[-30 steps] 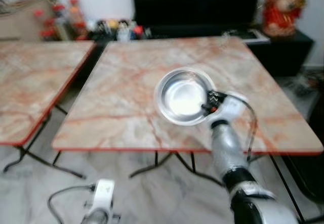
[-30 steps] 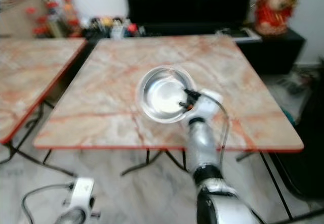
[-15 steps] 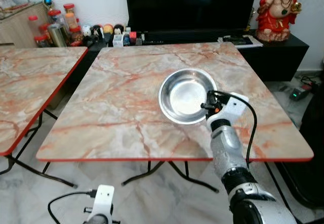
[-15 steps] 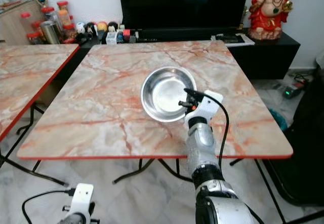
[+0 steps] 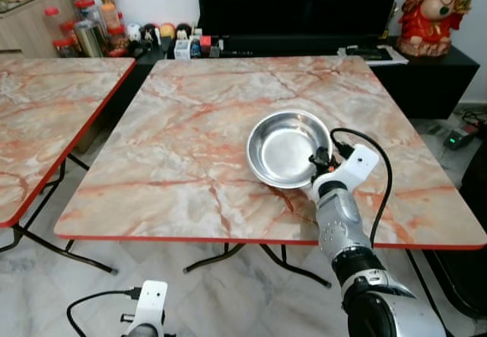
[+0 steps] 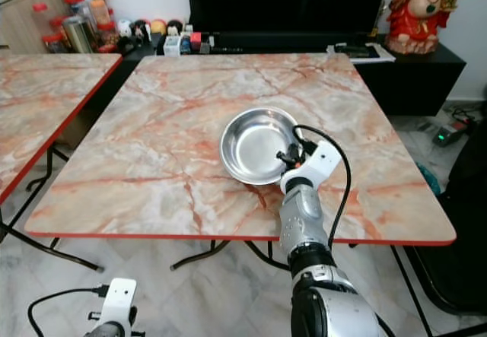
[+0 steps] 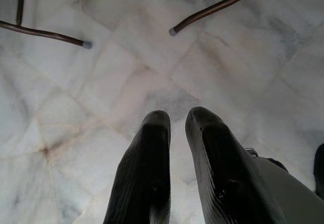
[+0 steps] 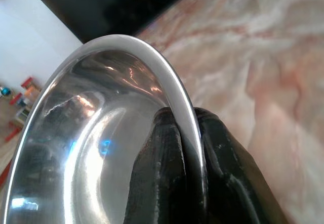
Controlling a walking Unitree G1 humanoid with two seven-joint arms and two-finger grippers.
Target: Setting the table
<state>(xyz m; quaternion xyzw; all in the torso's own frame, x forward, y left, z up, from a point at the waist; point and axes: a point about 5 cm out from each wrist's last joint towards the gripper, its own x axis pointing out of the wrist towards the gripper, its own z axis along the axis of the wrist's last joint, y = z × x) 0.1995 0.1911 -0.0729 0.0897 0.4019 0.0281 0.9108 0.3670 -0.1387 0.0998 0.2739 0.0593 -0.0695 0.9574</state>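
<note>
One round, shiny stainless-steel bowl at centre right of the head frames, held above the pink-and-cream marble surface with a red edge, nearer its front edge than its far side. Right gripper at the bowl's near right rim, jaws clamped on that rim, one black finger inside the wall and the other outside, as seen close up in the right wrist frame. Bowl held ahead and to the left of those jaws, already lifted by the rim and being lowered; no long axis to reckon with on a round dish. Right arm plainly the nearer. Left gripper low at lower left, hanging idle over the pale marble floor, jaws nearly together with a thin gap, holding nothing.
</note>
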